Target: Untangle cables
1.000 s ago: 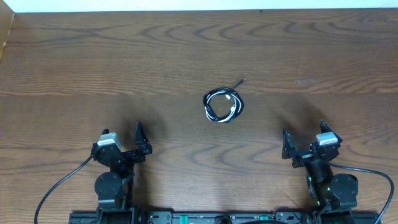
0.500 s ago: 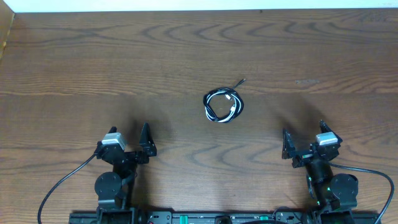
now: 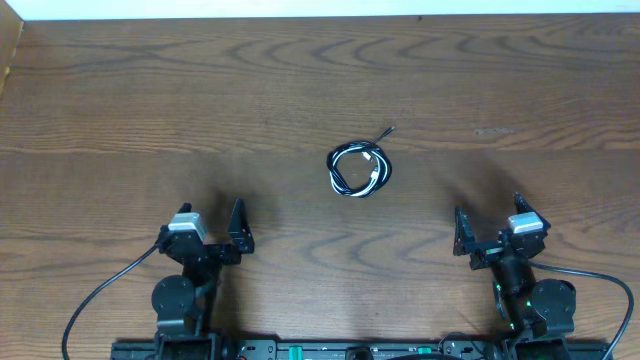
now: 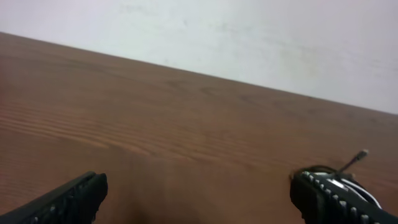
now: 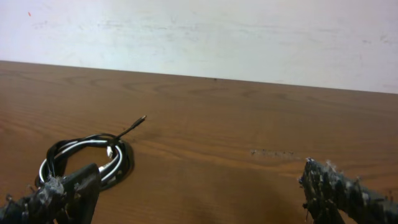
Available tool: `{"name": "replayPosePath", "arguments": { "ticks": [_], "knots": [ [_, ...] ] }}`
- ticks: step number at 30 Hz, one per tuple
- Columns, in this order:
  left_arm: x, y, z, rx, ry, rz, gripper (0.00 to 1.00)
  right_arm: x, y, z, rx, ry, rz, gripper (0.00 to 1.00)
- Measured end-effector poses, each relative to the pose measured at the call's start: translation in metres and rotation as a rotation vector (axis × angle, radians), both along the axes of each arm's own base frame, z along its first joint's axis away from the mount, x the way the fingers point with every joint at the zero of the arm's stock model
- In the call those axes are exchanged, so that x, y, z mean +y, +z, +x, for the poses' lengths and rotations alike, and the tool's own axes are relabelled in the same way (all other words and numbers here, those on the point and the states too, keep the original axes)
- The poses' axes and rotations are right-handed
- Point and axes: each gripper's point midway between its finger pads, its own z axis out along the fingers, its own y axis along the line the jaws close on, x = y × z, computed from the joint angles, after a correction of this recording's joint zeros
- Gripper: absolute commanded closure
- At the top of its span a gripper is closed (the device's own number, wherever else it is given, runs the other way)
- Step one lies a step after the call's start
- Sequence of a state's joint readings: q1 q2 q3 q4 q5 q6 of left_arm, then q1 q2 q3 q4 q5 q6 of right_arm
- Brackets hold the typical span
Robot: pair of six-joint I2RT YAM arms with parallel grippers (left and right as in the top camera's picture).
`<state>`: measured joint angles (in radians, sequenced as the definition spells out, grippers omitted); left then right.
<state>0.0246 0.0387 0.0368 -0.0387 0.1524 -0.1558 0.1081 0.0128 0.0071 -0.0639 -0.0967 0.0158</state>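
Where the grain swirls just right of the middle of the table (image 3: 120,100), we find the cables (image 3: 360,170) wound into one small, roundish coil. Thin black cords and a thin white one overlap in loose loops lying flat on the wood. One black plug end (image 3: 389,130) pokes straight out of the coil toward the far right.

From the right wrist we see the coil (image 5: 87,158) low on the left, with glossy black strands and the white cord running along inside them. From the left wrist only a sliver of it (image 4: 348,180) peeks above the right-hand finger.

The tabletop is dark brown, smooth and matte, with long wavy grain lines. A plain white wall (image 5: 199,31) rises behind its far edge.

Both arms sit at the near edge, well apart from the coil. The left gripper (image 3: 212,235) has its claw spread wide and holds nothing; one finger (image 4: 329,199) shows a ribbed black pad. The right gripper (image 3: 490,235) is likewise spread wide and empty, and its fingers (image 5: 339,190) look rough and a little frayed. A thick black wire (image 3: 95,300) curves away from the left arm's gripper.
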Motion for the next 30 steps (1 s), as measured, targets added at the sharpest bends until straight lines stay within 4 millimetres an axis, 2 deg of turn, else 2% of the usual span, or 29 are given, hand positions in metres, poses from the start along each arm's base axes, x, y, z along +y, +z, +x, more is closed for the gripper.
{"name": "replayPosePath", "arguments": {
  "ticks": [5, 11, 18, 24, 30],
  "knots": [
    [-0.001, 0.008, 0.002, 0.035, -0.008, 0.005, 0.01, 0.0, 0.0, 0.0, 0.0, 0.0, 0.0, 0.01],
    [-0.001, 0.037, 0.013, 0.088, -0.012, 0.004, 0.01, 0.0, 0.0, 0.0, 0.0, 0.0, 0.0, 0.01],
    [-0.013, 0.062, 0.031, 0.255, -0.085, 0.006, 0.01, 0.0, 0.0, 0.0, 0.001, -0.001, -0.001, 0.01],
    [-0.018, 0.065, 0.039, 0.432, -0.118, -0.008, 0.01, 0.0, 0.0, 0.0, 0.001, -0.001, -0.001, 0.01],
    [-0.018, 0.058, 0.043, 0.491, -0.124, -0.008, 0.01, 0.0, 0.0, 0.0, 0.001, -0.001, -0.001, 0.01]
  ]
}}
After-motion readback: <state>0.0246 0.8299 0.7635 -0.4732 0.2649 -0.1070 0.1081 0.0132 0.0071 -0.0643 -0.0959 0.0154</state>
